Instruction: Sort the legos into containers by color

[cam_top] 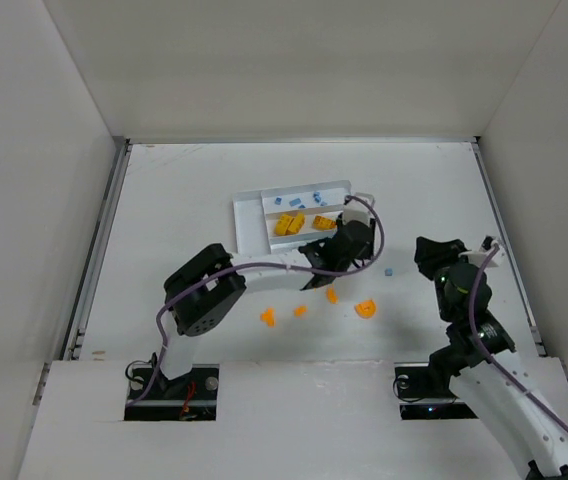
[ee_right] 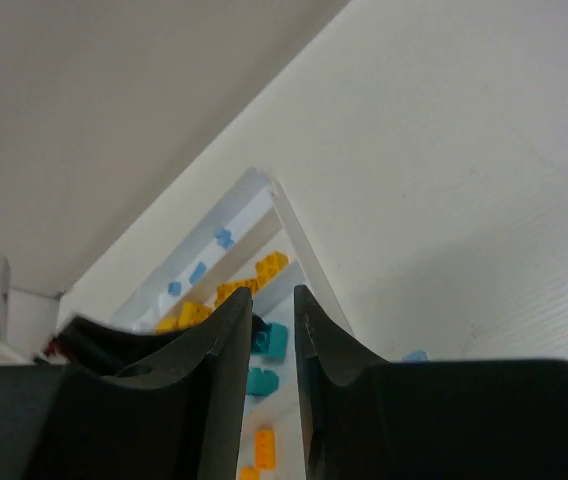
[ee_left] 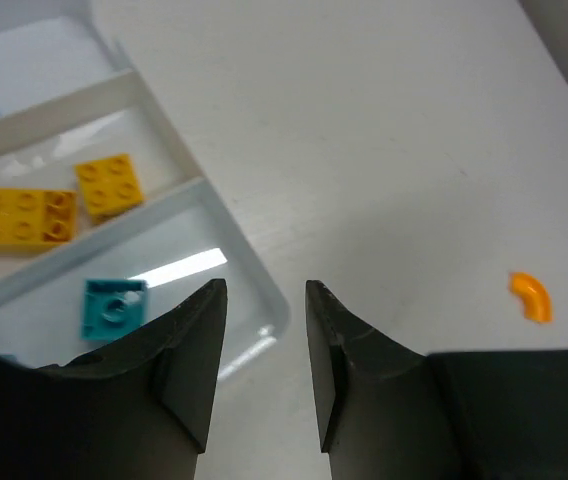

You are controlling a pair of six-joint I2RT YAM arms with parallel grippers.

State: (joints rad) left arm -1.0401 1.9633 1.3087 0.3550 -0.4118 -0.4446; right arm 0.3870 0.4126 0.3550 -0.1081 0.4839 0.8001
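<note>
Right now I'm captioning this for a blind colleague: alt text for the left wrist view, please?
The left hand, open and empty, hangs over the corner of a white tray. One teal brick lies in the nearest compartment, yellow bricks in the next; an orange curved piece sits on the table to the right.

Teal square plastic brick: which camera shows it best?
Left wrist: the teal square plastic brick lies close, unblocked. Right wrist shows small teal bits beside its fingers; from above, the left arm hides it.

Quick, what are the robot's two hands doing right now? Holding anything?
Left hand: partly open, holding nothing.
Right hand: open just a narrow gap, holding nothing.
</note>
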